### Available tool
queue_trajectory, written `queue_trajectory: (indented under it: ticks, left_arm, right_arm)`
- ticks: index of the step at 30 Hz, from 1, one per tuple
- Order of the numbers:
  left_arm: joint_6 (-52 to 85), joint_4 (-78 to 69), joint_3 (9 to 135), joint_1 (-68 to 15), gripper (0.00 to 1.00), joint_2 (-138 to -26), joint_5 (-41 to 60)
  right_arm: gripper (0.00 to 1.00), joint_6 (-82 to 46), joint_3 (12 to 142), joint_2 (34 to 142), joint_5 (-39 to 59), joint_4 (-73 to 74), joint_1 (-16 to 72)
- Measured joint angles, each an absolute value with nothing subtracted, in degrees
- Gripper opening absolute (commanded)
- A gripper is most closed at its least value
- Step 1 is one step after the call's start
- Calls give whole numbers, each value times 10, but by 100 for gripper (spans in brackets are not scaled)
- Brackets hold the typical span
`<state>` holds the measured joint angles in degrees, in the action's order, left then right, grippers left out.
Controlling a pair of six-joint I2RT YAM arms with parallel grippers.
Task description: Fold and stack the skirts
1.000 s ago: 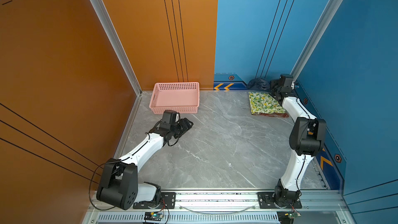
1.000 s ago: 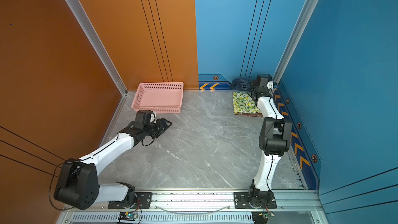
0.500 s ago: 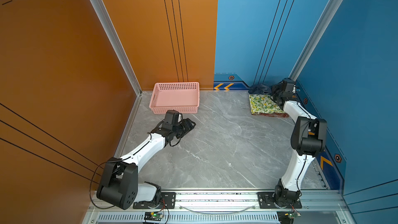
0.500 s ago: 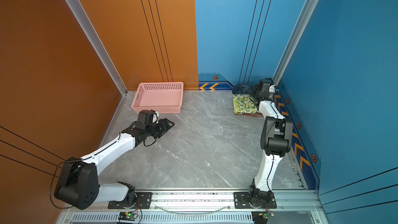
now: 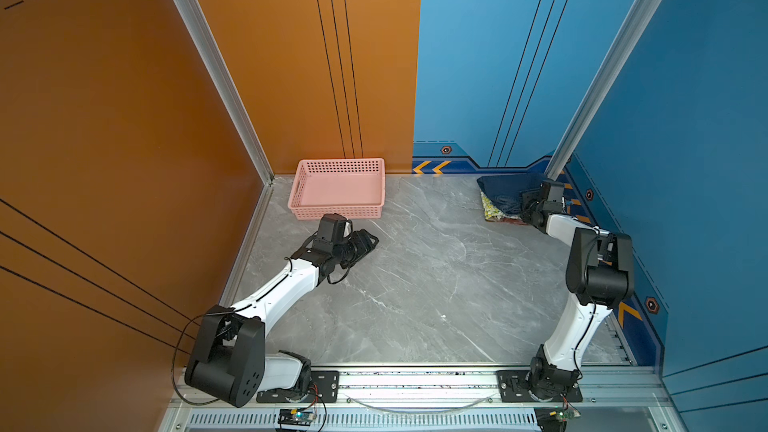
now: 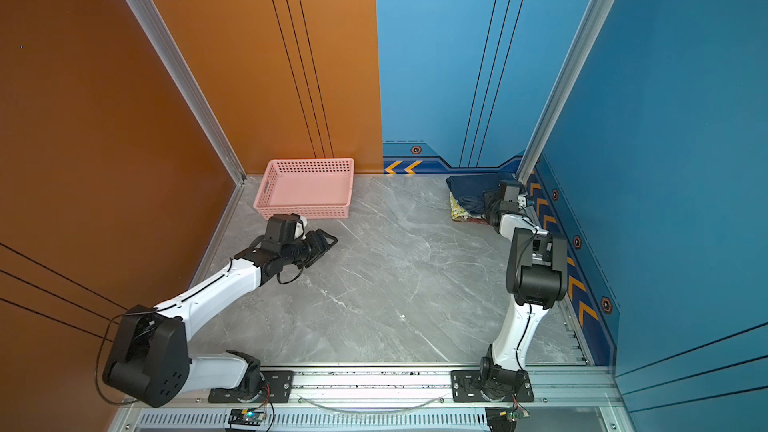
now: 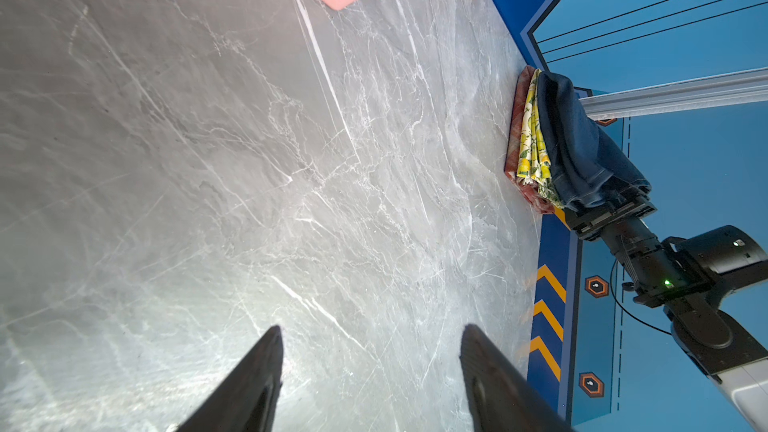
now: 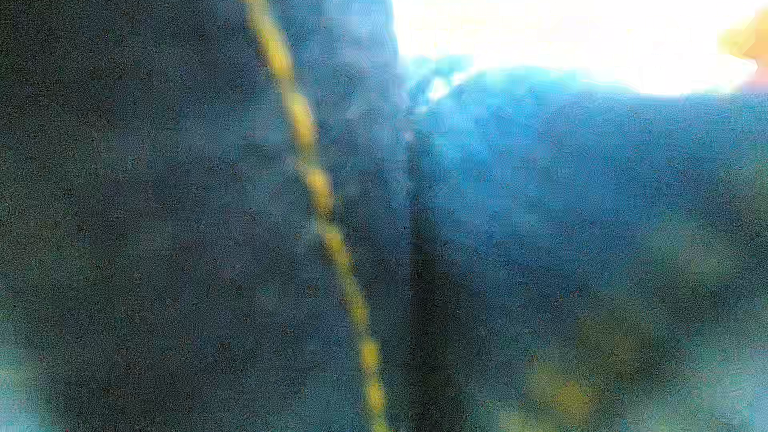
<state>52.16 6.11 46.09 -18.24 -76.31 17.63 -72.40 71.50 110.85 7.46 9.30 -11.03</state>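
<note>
Marble tabletop (image 5: 415, 284): denim skirt (image 7: 582, 147) touches right claw (image 7: 609, 207), whose grip cannot be told; left claw (image 7: 372, 328) gapes.

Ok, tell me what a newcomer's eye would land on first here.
The skirt pile in the far right corner: dark denim skirt on top of the lemon-print skirt and plaid skirt, with the right arm ending at the denim. Next, the empty pink basket at the far wall, and the left arm low beside it, jaws spread with nothing between.

pink perf. basket (image 5: 336, 213) | upright, rear of grey marble tbl (image 5: 415, 284) | near orange wall (image 5: 291, 76)
</note>
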Motion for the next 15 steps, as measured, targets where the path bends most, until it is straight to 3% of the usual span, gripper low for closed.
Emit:
queue_trajectory:
  ticks: [2,9,12,15]
  left_arm:
    - [524,62,460,-182,74,-756,176]
    - [507,92,460,-169,85,-715,167]
    - [479,128,460,-150,97,-682,152]
    - [437,174,460,-127,98,-626,110]
  right_arm:
    - [100,-724,701,1084,88,79,-114]
    - [100,-691,662,982,110,20,-119]
    - [100,-643,641,938,118,1,-119]
    - [100,-567,601,886,121,-1,-114]
